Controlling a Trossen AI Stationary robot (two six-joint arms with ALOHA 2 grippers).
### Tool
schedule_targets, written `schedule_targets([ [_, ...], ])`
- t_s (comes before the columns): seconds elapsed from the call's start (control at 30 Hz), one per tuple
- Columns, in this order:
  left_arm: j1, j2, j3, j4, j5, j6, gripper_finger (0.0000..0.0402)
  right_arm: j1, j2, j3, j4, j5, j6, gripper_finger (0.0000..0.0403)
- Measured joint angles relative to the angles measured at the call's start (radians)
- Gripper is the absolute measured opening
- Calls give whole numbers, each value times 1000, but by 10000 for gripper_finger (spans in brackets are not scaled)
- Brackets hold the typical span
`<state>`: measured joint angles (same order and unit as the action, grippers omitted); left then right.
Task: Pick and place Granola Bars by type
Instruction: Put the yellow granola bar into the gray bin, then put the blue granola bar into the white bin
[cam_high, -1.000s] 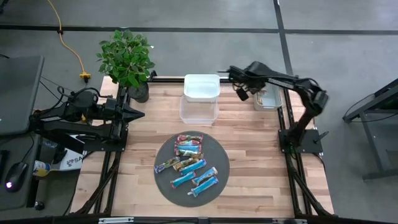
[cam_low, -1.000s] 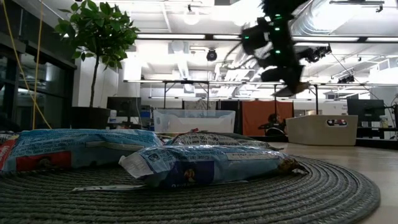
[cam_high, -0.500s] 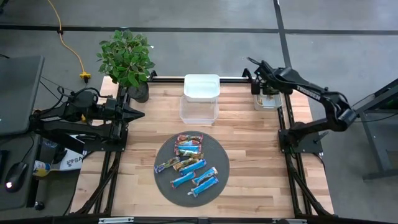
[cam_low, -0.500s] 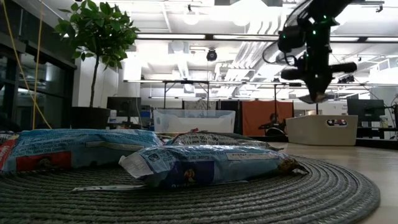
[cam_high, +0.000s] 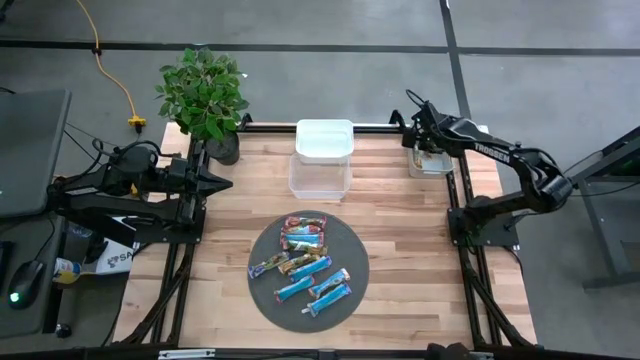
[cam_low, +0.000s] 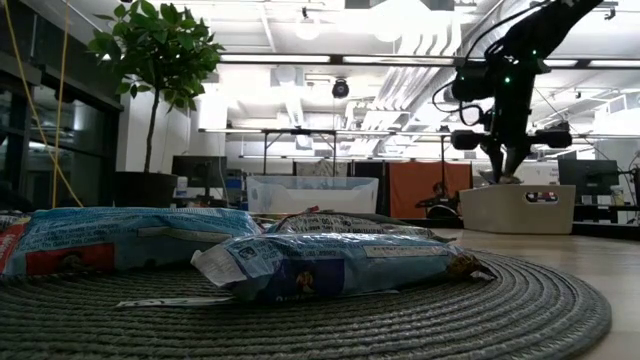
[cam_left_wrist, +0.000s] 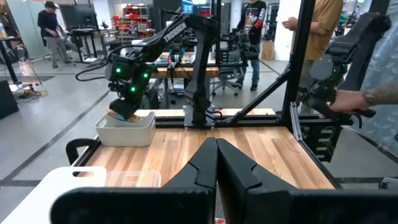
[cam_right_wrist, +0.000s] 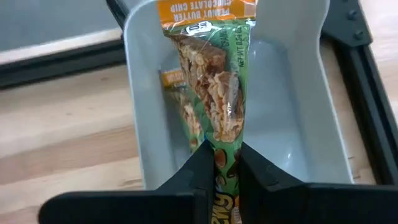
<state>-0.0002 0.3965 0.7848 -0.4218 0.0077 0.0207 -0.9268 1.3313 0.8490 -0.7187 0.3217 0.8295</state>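
Observation:
My right gripper (cam_high: 422, 140) (cam_low: 503, 172) stands over the small white bin (cam_high: 432, 160) at the table's far right corner, shut on a tan-and-green granola bar (cam_right_wrist: 214, 74). A second tan-and-green bar (cam_right_wrist: 183, 115) lies inside the bin (cam_right_wrist: 134, 93). Several blue and red-pink bars (cam_high: 305, 262) lie flat on the round dark mat (cam_high: 262, 240); the low view shows them close up (cam_low: 330, 262). My left gripper (cam_high: 225, 183) (cam_left_wrist: 216, 149) waits shut at the table's left edge. My right gripper pinches the tan-and-green bar between its two fingers near one end of the wrapper (cam_right_wrist: 222, 146). The fingers (cam_right_wrist: 199, 163) come from above, pointing down, in line with the bar. The bar hangs below them over the bin's inside; I cannot tell whether its lower end touches the bin.
A clear tub (cam_high: 319, 175) stands at the middle of the far side, with a white-lidded container (cam_high: 324, 140) behind it. A potted plant (cam_high: 205, 95) sits at the far left corner. Bare wood lies between the mat and the bin. People show in the room beyond.
My right gripper has carried the bar from beside the white-lidded container toward the table's right, over the bin, and has come down close to the bin's rim. It has turned so that the fingers point down. The bars on the mat have not moved.

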Motion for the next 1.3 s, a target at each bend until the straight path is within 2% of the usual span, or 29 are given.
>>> schedule_targets([
  [0.33,0,0,0,0,0,0,1,-2,30,-1,-9,-16,-3,41],
  [0.7,0,0,0,0,0,0,1,-2,30,-1,-8,-9,-5,142],
  [0.87,0,0,0,0,0,0,1,13,14,0,57,-60,-75,170],
  [1.07,0,0,0,0,0,0,1,96,-65,1,224,-95,-149,168],
  [1.3,0,0,0,0,0,0,1,263,-149,1,435,-166,-202,151],
])
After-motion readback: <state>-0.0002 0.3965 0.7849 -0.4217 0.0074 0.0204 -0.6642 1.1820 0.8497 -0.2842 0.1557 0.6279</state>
